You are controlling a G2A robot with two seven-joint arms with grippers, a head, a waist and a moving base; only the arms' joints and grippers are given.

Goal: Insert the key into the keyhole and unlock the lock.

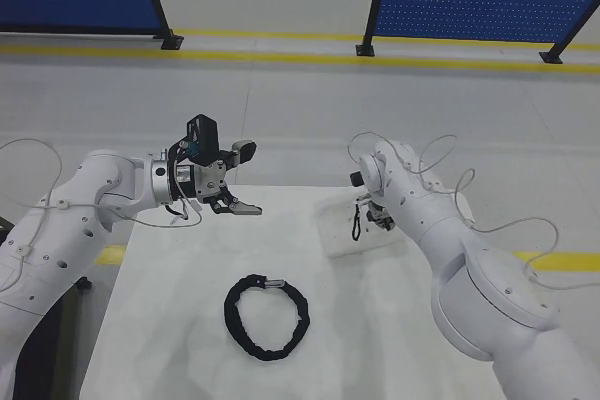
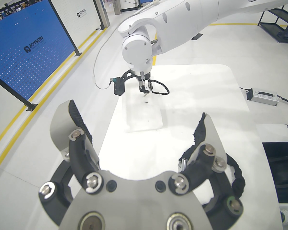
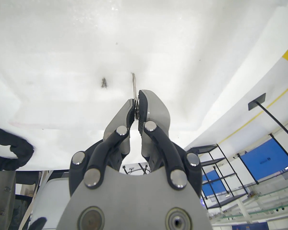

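The lock (image 1: pixel 232 312), a black fabric-sleeved loop with a metal end piece (image 1: pixel 272 283), lies flat on the white worktop (image 1: pixel 180 330) at near centre. No end effector touches it.

The left end effector (image 2: pixel 138 113) hovers above the far-left part of the worktop, beyond the lock. Its jaws are spread wide and hold nothing.

A white foam tray (image 1: pixel 332 238) sits on the far-right part of the worktop. The right end effector (image 3: pixel 135 105) is positioned over this tray, with its jaws closed narrow on the key (image 3: pixel 134 84). The key blade projects beyond the fingertips toward the tray surface, well apart from the lock.
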